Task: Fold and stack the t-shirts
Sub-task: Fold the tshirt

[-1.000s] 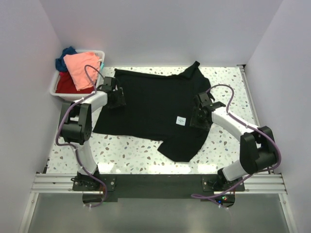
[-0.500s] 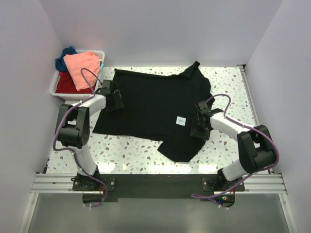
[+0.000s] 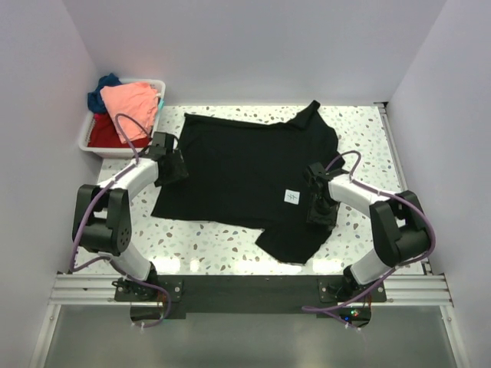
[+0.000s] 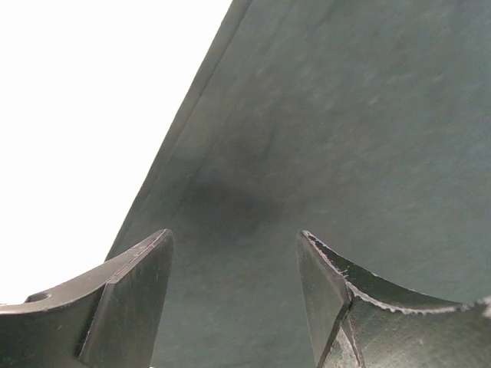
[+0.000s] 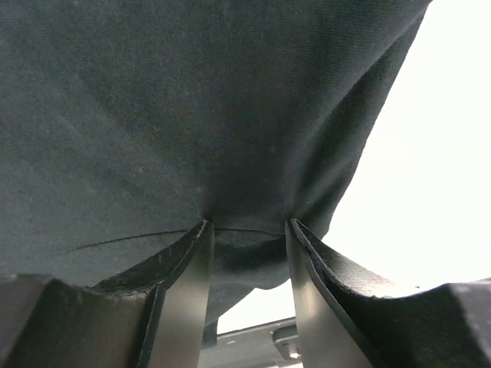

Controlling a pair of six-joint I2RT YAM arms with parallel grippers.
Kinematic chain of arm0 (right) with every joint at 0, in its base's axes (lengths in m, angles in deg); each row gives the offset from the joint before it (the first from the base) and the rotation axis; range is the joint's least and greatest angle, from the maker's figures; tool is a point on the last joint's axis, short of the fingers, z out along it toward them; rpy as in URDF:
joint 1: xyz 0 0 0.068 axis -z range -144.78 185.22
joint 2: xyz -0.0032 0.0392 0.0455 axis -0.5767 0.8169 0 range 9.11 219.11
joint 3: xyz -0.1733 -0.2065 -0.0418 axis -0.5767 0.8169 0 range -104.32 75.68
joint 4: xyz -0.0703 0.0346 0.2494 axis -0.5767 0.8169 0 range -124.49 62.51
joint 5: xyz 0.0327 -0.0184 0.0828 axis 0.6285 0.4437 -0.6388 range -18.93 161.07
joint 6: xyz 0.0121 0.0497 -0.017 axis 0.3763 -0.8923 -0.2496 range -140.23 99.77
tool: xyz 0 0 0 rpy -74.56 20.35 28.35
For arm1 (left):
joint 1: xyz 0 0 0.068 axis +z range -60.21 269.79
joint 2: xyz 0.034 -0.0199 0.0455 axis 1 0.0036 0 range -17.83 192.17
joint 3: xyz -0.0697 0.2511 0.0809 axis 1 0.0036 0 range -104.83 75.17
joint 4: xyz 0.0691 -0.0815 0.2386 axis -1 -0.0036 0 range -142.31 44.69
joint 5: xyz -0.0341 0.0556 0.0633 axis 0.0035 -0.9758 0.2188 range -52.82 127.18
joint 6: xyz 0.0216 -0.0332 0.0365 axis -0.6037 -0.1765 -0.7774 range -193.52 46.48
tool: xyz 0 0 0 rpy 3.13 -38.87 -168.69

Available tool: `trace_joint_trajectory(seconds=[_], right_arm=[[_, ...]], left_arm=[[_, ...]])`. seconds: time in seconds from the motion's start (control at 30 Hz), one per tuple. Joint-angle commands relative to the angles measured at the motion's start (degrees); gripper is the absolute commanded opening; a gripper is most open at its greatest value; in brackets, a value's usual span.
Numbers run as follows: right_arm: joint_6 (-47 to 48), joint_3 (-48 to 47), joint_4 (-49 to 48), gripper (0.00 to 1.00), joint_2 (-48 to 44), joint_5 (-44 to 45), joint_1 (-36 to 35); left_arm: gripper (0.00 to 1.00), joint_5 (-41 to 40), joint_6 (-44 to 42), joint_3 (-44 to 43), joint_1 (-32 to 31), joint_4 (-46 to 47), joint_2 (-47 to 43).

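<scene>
The black t-shirt (image 3: 245, 169) lies spread flat on the speckled table, its small white label (image 3: 291, 196) showing at the right. My left gripper (image 3: 170, 165) hovers just above the shirt's left edge. In the left wrist view it (image 4: 234, 238) is open wide, with flat black cloth (image 4: 345, 115) under and between the jaws. My right gripper (image 3: 318, 208) sits on the shirt's right side, near the label. In the right wrist view it (image 5: 248, 226) is open about halfway, and a pucker of black cloth (image 5: 192, 100) is gathered between its tips.
A white bin (image 3: 87, 140) stands at the back left, close to my left arm. In it lie a salmon-pink t-shirt (image 3: 130, 103), a red one (image 3: 103, 134) and a dark blue one (image 3: 103, 83). White walls close in both sides and the back.
My right gripper has slid toward the near edge along the shirt and its jaws have narrowed. The black shirt has shifted slightly toward the near right. The left arm has swung outward.
</scene>
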Motion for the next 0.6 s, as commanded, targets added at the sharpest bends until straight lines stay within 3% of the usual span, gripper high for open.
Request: trace_joint_trajectory(seconds=[0.0,0.2,0.57], right_arm=[[-0.9,0.6,7.1,0.46,2.4,5.8,0.3],[-1.2,-2.4,8.4,0.44,2.2,5.4,1.2],[-1.0,-6.8,6.9,0.44,6.0,5.3,1.8]], left_arm=[[0.7,0.8,0.5,2.5,0.3,-3.5,-3.0],[0.69,2.7,0.1,5.5,0.3,-5.4,-4.1],[0.52,0.4,0.7,7.4,-0.2,-14.0,-3.2]])
